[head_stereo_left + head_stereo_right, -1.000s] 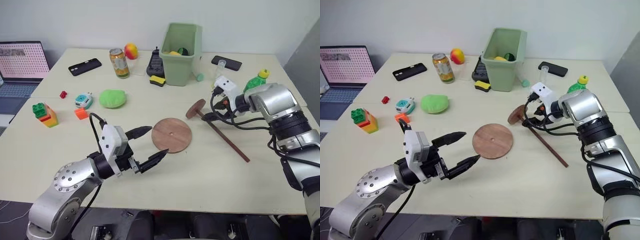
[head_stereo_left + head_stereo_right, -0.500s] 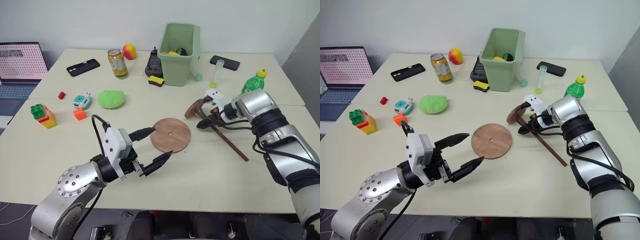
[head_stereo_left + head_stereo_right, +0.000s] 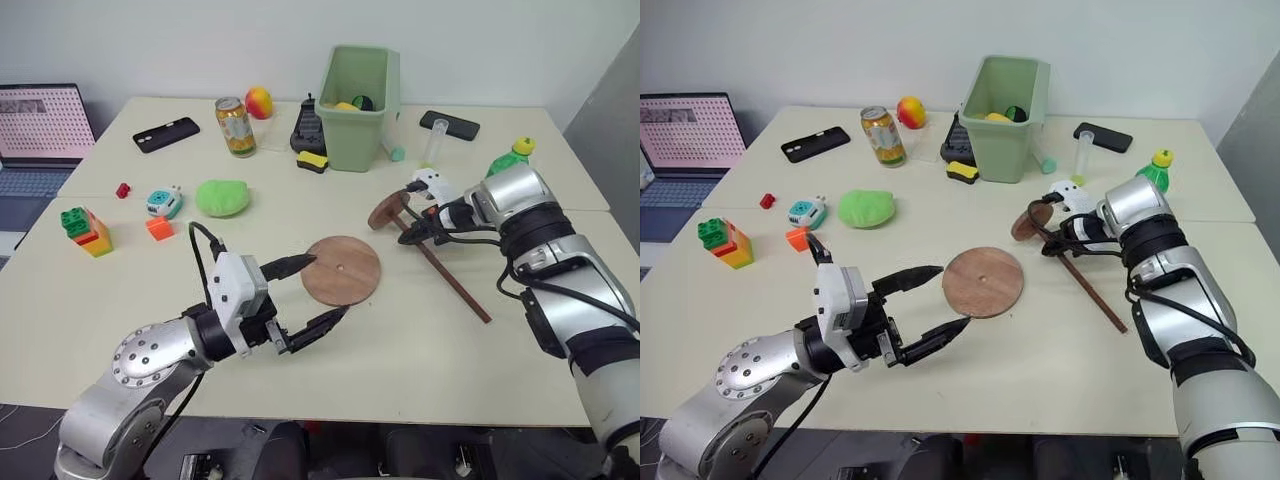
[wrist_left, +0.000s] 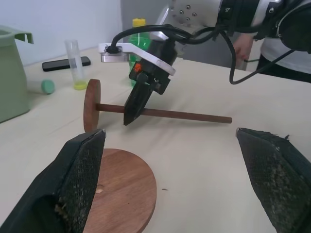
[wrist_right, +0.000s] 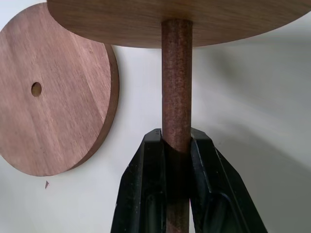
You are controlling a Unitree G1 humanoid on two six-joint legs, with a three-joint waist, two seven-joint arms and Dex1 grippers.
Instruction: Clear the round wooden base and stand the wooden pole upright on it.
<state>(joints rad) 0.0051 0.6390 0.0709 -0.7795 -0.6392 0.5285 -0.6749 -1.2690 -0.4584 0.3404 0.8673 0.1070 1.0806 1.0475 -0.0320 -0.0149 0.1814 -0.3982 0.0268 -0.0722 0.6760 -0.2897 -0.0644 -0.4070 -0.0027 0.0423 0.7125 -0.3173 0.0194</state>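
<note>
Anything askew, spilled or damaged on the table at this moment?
Nothing spilled or damaged. The wooden pole lies on its side on the table, beside the round wooden base, which is bare. The right gripper has its jaws shut on the pole near its disc end.

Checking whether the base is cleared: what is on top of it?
Nothing lies on the base; its top and centre hole show bare. The pole lies beside it on the table, gripped near its disc by the right gripper. Its underside is hidden.

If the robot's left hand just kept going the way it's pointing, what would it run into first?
Probably the round wooden base, lying flat just ahead of the open left hand. Beyond it lies the wooden pole, gripped by the right hand. Depth is uncertain.
</note>
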